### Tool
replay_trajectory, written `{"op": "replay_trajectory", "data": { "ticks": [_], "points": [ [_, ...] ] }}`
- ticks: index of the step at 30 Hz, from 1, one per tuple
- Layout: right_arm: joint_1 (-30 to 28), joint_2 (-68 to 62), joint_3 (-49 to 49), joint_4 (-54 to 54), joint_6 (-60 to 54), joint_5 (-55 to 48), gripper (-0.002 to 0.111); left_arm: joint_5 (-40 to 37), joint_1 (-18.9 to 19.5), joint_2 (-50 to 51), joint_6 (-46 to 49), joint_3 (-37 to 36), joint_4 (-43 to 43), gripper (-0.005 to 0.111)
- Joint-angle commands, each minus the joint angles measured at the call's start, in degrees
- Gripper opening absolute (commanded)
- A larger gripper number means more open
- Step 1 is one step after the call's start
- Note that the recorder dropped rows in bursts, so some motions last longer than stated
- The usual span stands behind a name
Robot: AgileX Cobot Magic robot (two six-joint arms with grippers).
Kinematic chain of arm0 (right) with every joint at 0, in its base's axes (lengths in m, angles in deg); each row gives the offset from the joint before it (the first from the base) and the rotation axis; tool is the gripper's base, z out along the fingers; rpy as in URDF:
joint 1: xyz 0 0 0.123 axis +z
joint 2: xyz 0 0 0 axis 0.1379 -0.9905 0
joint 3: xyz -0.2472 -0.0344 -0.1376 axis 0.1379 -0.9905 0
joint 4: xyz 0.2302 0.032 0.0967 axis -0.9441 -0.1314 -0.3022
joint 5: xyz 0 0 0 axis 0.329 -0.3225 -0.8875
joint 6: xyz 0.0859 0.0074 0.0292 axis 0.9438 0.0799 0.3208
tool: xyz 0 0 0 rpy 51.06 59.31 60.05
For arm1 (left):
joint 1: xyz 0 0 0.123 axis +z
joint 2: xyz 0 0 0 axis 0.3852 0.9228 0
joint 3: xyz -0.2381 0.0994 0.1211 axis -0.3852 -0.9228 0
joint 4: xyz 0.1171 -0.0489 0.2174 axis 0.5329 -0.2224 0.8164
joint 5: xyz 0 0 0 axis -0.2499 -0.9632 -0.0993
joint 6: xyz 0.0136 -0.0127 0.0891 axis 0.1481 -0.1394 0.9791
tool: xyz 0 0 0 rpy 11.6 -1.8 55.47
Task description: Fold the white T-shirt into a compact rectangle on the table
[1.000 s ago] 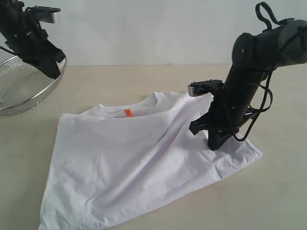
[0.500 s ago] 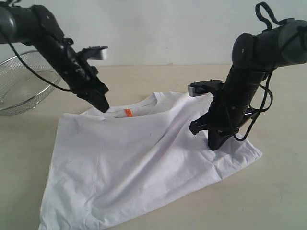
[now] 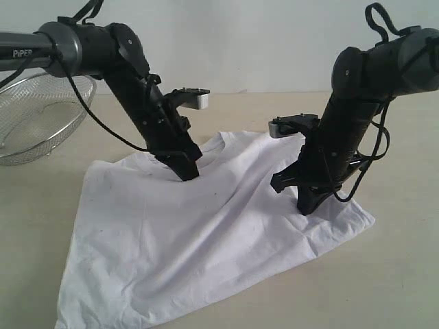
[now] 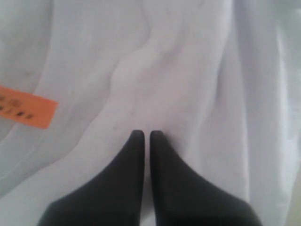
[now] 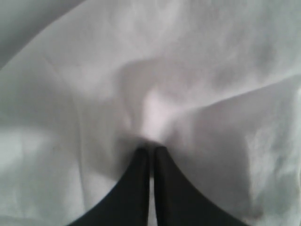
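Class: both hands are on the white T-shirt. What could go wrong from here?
1. The left hand is shut, tips against the white T-shirt beside its orange tag, with no fabric visibly between them; a pull could slide off.
2. The right hand seems to pinch only a small pucker of fabric, which might slip free.
3. The shirt lies creased and skewed, so the fold may end lopsided.

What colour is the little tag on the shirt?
Orange. The shirt's tag shows best in the left wrist view.
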Motion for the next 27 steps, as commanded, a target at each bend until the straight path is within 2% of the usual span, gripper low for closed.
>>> {"op": "replay_trajectory", "data": {
  "ticks": [1,7,13,20,23,24,25,27],
  "points": [
    [0.0,0.4,-0.2,0.3,-0.8,0.7,0.000,-1.1,-3.6,-1.8,0.5,-0.5,-3.6,0.004],
    [0.0,0.4,-0.2,1.6,-0.9,0.9,0.000,-1.1,-7.6,-3.9,-0.6,-4.5,-3.6,0.004],
    [0.0,1.5,1.2,1.3,-1.7,0.8,0.000,-1.1,-10.0,-3.7,-0.9,-13.9,-5.6,0.004],
    [0.0,9.9,5.5,-1.5,-2.2,2.7,0.000,-0.3,-12.7,-4.4,-0.3,-22.3,-9.1,0.004],
    [0.0,9.8,6.2,-7.3,-9.2,3.4,0.000,-0.3,-13.1,-5.6,5.3,-23.8,-14.8,0.004],
    [0.0,8.8,6.3,-11.7,-15.0,3.4,0.000,-0.1,-13.1,-7.1,6.1,-23.8,-15.4,0.004],
    [0.0,8.3,6.3,-13.1,-17.5,3.8,0.000,0.3,-13.1,-8.2,5.8,-23.8,-14.4,0.004],
    [0.0,6.7,6.3,-18.9,-22.0,5.0,0.000,3.6,-11.9,-11.6,0.8,-23.8,-7.0,0.004]
  ]
}}
